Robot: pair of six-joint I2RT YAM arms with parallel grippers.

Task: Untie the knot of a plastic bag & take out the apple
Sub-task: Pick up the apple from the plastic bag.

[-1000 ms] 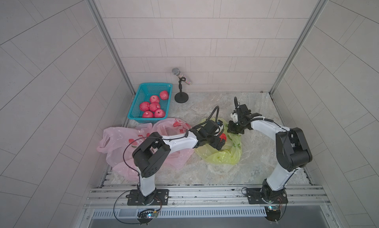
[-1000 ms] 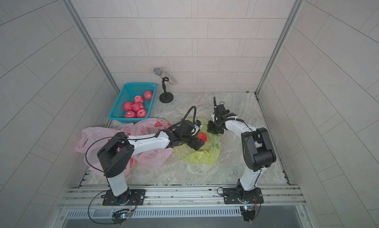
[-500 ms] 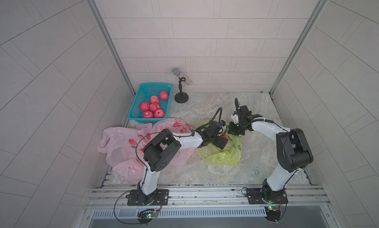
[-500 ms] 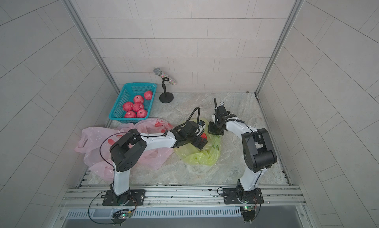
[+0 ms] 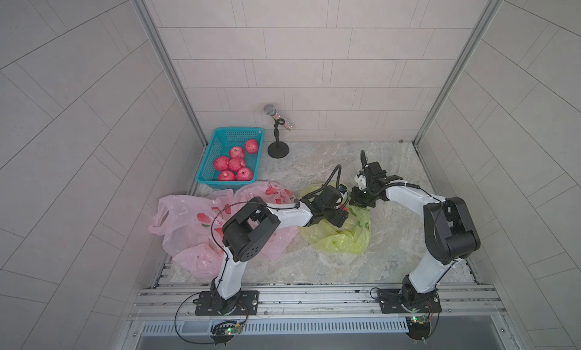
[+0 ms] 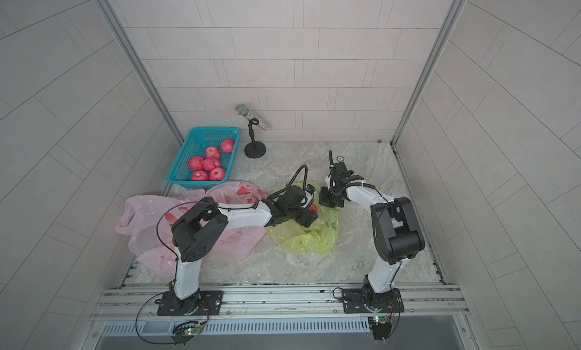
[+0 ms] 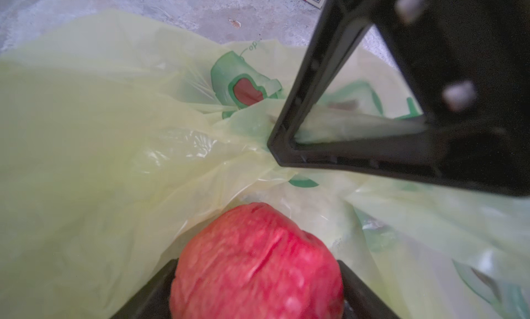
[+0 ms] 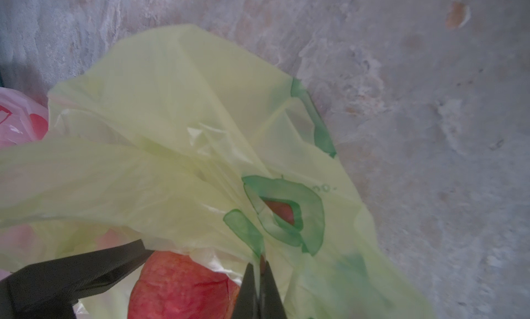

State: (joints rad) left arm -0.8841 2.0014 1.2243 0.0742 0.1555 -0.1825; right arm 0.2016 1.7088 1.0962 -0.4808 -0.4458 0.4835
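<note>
Left wrist view: we see the apple (image 7: pixel 258 260) lodged between the two fingers (image 7: pixel 149 294) of the left gripper (image 7: pixel 255 277), its red skin against both inner faces.
Left fingers: clamped on the apple, one at each side; we make out no gap, though this picture is slightly blurred.
Right fingers: the right gripper (image 8: pixel 259 274) is pinched tight, with a fold of the yellow bag (image 8: pixel 172 117) caught between its fingertips (image 8: pixel 249 291).
Apple's place: inside the yellow bag's open mouth, between the left fingers and just beside the right fingertips; in both top views we find only a red sliver of it.
In the way: yellow film lies around the apple, beyond the left fingertips and to either side of them. The fold held by the right fingers stands lifted just past the apple. We also see the right gripper's black frame directly ahead of the left fingertips, near the apple but apart from it.
Pink bags (image 5: pixel 188 225): behind the left fingers, crumpled, their edge meeting the yellow bag.
Blue basket (image 5: pixel 220 185): well apart from both pairs of fingers, past the pink bags; we count six basket apples (image 5: pixel 237 164) in it.
Microphone (image 5: pixel 270 110): just beside the blue basket, well apart from all fingers.
Table (image 5: pixel 393 247): marbled stone under the yellow bag, showing beyond the right fingertips.
</note>
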